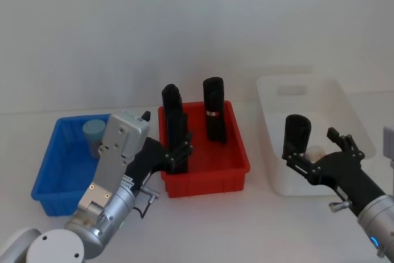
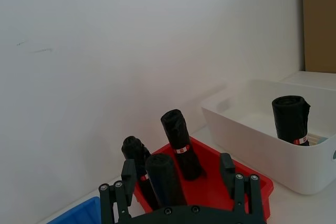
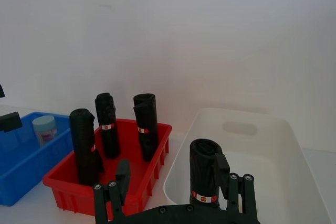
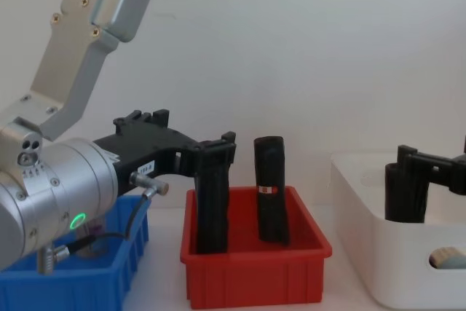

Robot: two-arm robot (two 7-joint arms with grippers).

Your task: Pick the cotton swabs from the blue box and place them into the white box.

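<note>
Left claw (image 1: 178, 155) open at red bin (image 1: 234, 173) rim, right claw (image 1: 314, 152) open over white box (image 1: 277, 170)

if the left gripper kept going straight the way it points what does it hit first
Most likely the nearest black roll in the red bin, standing right ahead between the left gripper's open fingers; exact depth is unclear.

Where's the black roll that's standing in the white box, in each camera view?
Head view: black roll right of centre, in the white box.
Left wrist view: in the box, beyond the red bin.
Right wrist view: close up, at the box's near end.
Chest view: right side, at the box's left end.
Shared landmark: the red bin beside the white box.
</note>
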